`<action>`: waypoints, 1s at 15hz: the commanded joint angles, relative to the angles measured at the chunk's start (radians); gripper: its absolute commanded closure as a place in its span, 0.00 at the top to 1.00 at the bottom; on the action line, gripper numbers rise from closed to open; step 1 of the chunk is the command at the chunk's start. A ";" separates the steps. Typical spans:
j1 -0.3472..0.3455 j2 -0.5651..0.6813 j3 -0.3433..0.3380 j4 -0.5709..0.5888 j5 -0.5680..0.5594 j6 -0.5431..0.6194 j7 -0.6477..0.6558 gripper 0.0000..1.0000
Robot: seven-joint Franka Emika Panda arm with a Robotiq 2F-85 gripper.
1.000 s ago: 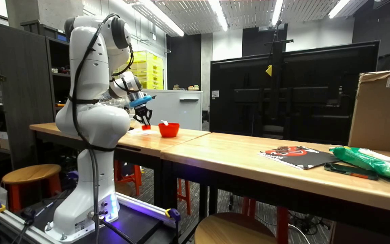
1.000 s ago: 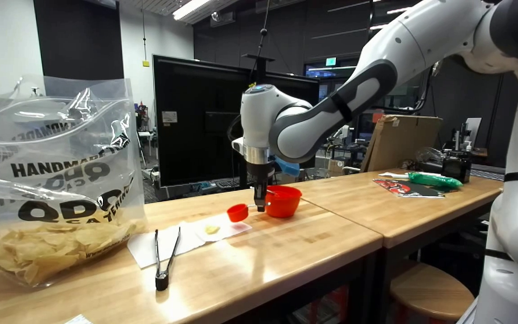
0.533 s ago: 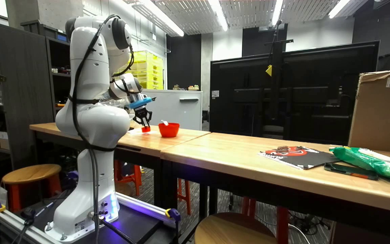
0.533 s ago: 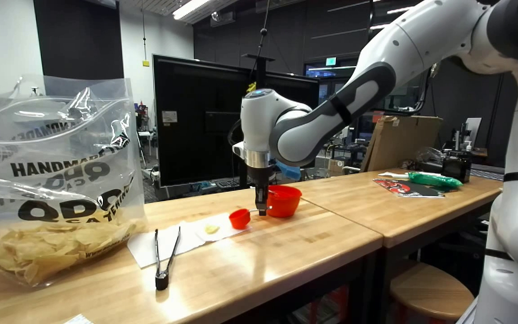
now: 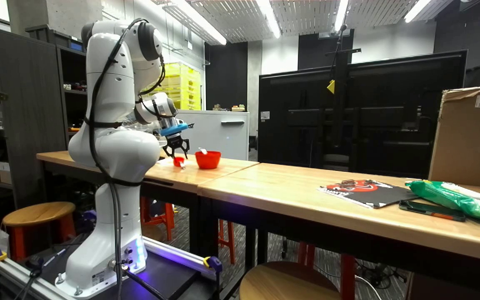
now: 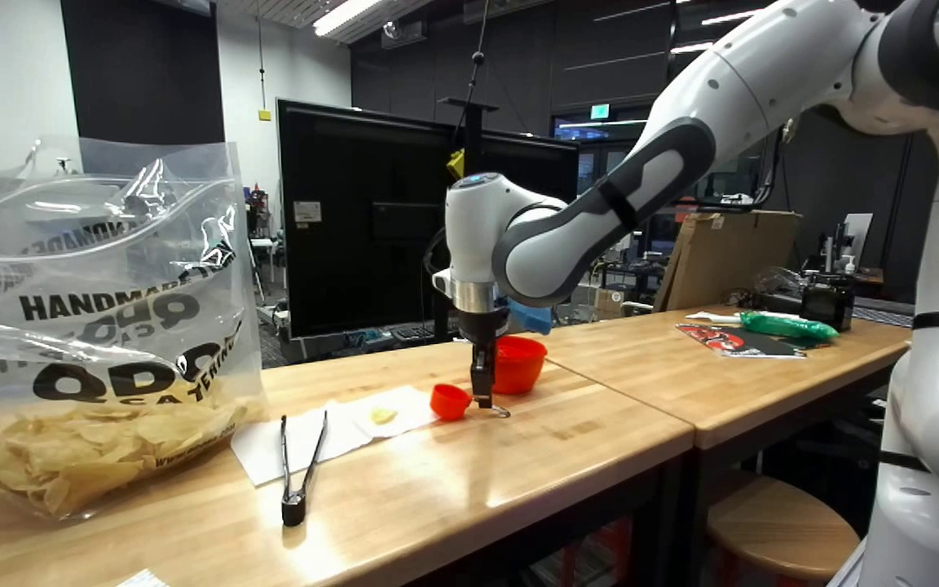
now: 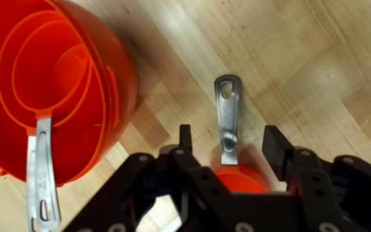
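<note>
My gripper is open above the table, its fingers apart on either side of a small red measuring cup's metal handle, touching neither side. The red cup sits on the table below, partly hidden by the gripper in the wrist view. The cup also shows in both exterior views, under and beside the gripper. A larger red bowl stands close by. It holds nested red measuring cups whose metal handles lean over its rim. The bowl shows in both exterior views.
White paper with yellow chip pieces lies beside the cup. Black tongs lie nearer the front edge. A clear bag of chips stands at the table's end. A green package and dark booklet lie farther along.
The gripper has come down with the red cup, set it on the table beside the paper, and opened, letting go of its handle. The bowl has not moved.
</note>
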 commanded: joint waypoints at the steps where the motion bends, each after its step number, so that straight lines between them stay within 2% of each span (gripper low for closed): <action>1: -0.013 -0.047 -0.018 -0.049 0.028 0.006 -0.006 0.90; 2: -0.016 -0.052 -0.022 -0.058 0.030 0.005 -0.005 0.98; 3: -0.018 -0.061 -0.026 -0.065 0.028 0.001 -0.005 0.99; 9: -0.010 -0.075 -0.014 -0.052 0.012 -0.038 0.008 1.00; 15: 0.023 -0.088 0.030 -0.021 -0.008 -0.069 0.022 1.00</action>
